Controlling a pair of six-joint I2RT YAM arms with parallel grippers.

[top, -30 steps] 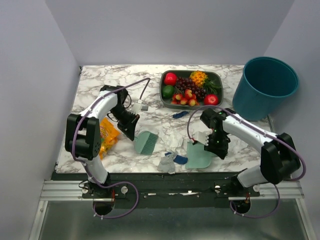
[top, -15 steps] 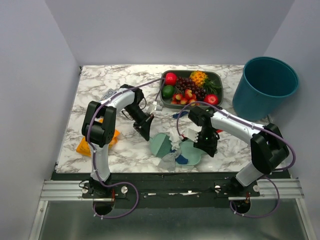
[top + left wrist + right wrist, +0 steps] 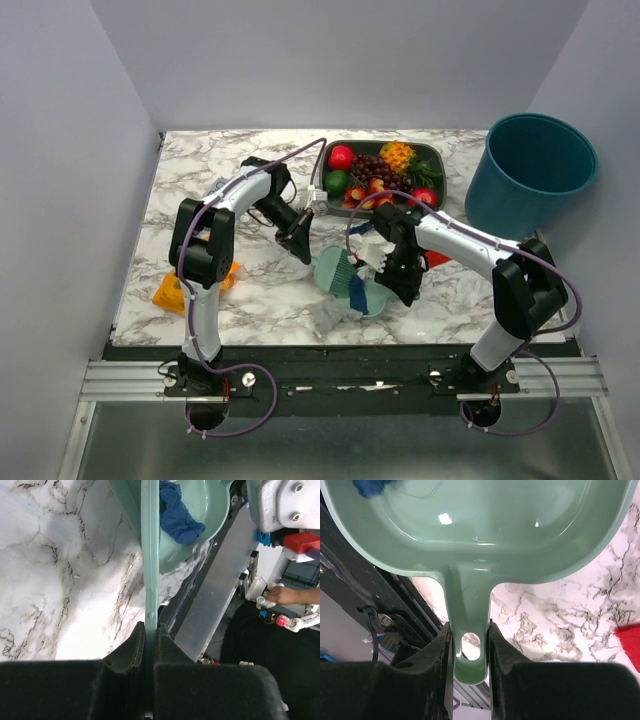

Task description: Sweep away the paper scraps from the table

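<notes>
Both grippers are clamped shut: left gripper (image 3: 151,630) on the brush (image 3: 150,555), right gripper (image 3: 468,630) on the dustpan (image 3: 485,525) handle. Blue scrap (image 3: 177,512) sits in the pan right at the brush edge. White scrap (image 3: 330,320) lies lower left of the pan on the table (image 3: 200,180), closer to the left arm imo.

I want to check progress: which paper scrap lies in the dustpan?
The blue scrap lies in the dustpan; the red scrap lies on the table, outside it.
</notes>
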